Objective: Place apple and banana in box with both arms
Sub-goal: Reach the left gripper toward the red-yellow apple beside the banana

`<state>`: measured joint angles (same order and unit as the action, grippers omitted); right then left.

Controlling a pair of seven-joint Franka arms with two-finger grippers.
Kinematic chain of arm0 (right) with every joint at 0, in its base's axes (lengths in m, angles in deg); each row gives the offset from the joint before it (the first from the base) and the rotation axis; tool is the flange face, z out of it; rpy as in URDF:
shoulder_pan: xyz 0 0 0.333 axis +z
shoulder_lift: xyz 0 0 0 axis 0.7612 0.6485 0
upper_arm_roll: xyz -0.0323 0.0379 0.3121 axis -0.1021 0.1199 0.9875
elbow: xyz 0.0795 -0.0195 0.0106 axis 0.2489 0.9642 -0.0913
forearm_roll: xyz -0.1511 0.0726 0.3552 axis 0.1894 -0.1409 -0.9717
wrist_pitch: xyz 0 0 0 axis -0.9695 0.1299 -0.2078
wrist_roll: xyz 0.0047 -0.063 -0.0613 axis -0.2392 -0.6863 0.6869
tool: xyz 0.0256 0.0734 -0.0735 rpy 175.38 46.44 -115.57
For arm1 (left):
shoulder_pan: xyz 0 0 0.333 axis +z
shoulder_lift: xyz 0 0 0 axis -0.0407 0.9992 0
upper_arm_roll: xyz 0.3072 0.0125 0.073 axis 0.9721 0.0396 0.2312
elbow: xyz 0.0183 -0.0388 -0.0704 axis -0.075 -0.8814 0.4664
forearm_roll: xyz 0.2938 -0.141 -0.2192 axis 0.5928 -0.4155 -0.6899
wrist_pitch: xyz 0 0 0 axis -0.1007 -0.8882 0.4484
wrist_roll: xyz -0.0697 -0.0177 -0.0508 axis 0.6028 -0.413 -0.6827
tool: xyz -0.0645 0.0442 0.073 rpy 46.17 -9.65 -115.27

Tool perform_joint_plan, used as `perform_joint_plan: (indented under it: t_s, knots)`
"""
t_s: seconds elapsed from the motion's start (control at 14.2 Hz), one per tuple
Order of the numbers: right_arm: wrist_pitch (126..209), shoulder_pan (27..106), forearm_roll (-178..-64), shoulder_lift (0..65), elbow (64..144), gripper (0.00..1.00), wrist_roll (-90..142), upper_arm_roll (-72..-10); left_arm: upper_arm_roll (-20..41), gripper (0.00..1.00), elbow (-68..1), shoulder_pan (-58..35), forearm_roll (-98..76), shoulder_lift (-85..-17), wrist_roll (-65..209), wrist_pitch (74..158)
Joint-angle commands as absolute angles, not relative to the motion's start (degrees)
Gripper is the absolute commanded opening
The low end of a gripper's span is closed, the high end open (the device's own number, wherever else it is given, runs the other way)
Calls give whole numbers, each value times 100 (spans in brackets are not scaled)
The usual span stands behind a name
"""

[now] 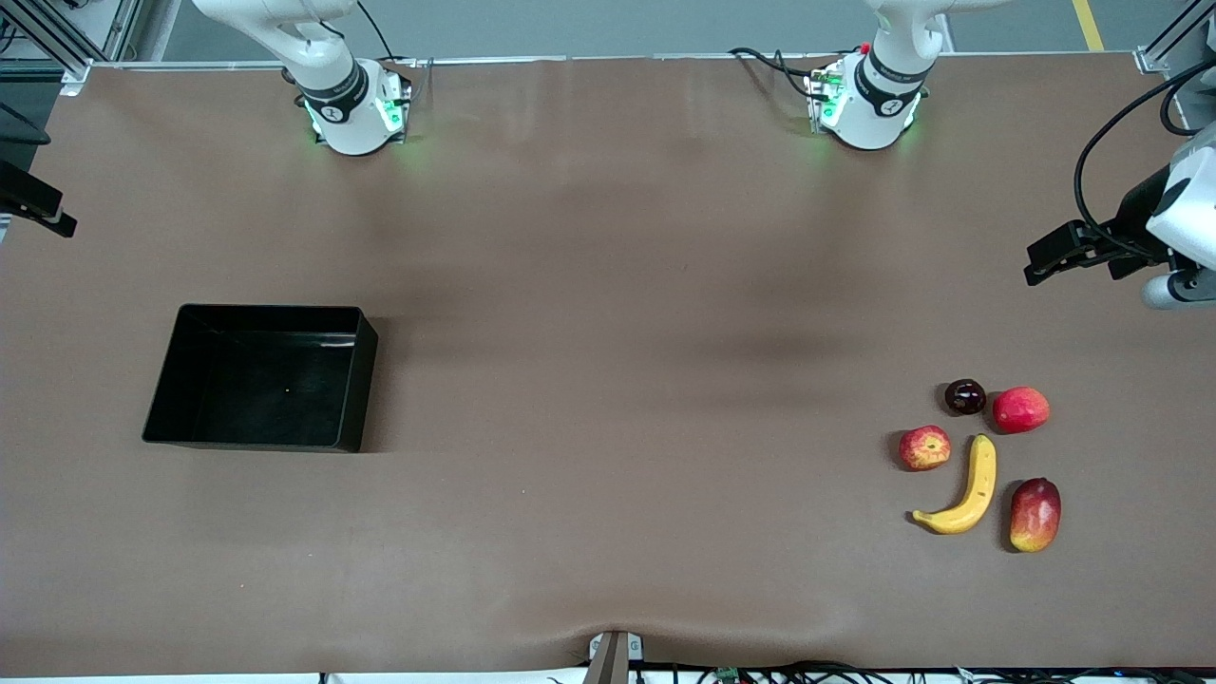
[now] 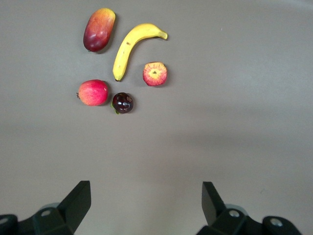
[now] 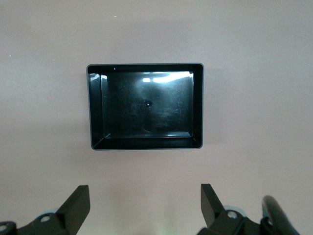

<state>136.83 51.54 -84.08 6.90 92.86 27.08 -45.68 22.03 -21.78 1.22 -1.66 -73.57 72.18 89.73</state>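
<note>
A brown table [image 1: 608,399] fills the room's middle. At the left arm's end lie the apple [image 1: 924,447] and, just beside it, the banana [image 1: 969,487], among a mango [image 1: 1035,514], a red fruit [image 1: 1020,409] and a dark plum [image 1: 964,396]. The left gripper [image 2: 146,203] hangs above, well apart from them, fingers wide and empty. The box [image 1: 351,380] sits at the right arm's end, under the right gripper [image 3: 145,203], likewise spread, holding nothing.

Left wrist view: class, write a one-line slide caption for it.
Open left hand hovers over bare table, facing banana, apple, mango, red fruit and dark fruit.
</note>
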Motion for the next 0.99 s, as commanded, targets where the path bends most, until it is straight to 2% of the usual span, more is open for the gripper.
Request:
perform_joint_plan:
  t_s: [0.0,0.21,0.49,0.7,0.91]
  knots:
    - [13591,5124,-8478,704,9188,100,2591,-4546,2188,100,-2035,144,-193,-7312,7263,8892]
    - [13591,5106,-8469,713,9188,100,2591,-4546,2240,100,-1895,171,-184,-7050,7245,8901]
    - [13643,5063,-8390,888,9188,100,2627,-4563,2337,100,-1332,180,-184,-6093,7271,9137]
    - [13775,4905,-8373,1081,9180,100,2644,-4563,2337,100,-1366,144,-141,-5425,7280,9681]
    - [14013,4633,-8355,1634,9180,100,2688,-4563,2337,100,-1900,162,-44,-5027,7333,11014]
